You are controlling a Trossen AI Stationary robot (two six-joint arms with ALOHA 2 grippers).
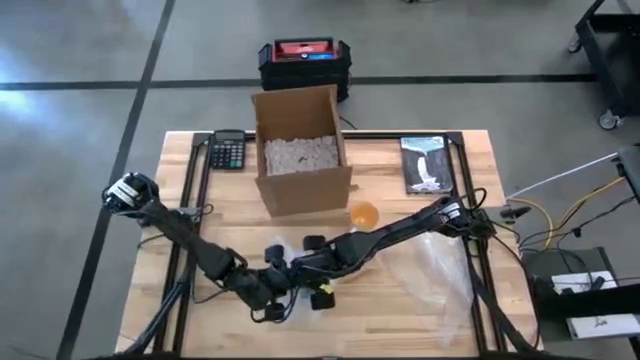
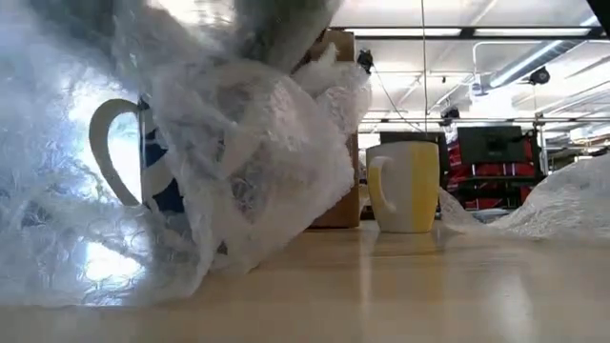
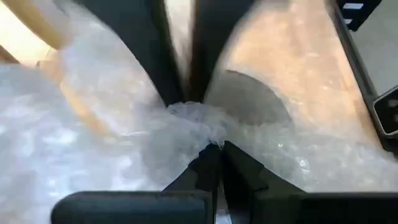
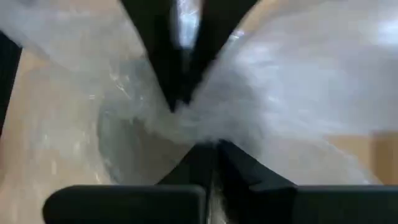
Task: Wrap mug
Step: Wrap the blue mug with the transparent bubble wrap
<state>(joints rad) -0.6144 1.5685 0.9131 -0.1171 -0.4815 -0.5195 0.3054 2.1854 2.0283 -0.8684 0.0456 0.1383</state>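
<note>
**Mug partly wrapped**

On the big tabletop (image 1: pixel 440 310), bubble wrap (image 2: pixel 238 162) covers most of the blue and white mug (image 2: pixel 157 181). Its handle still shows, so more folding is left. The left gripper (image 3: pixel 211 149) and right gripper (image 4: pixel 208 146) both pinch the wrap tight, near the front edge.

Clear bubble wrap (image 2: pixel 238 162), blue-and-white mug (image 2: pixel 157 162), yellow mug (image 2: pixel 405 186), brown cardboard box (image 1: pixel 300 150)
</note>
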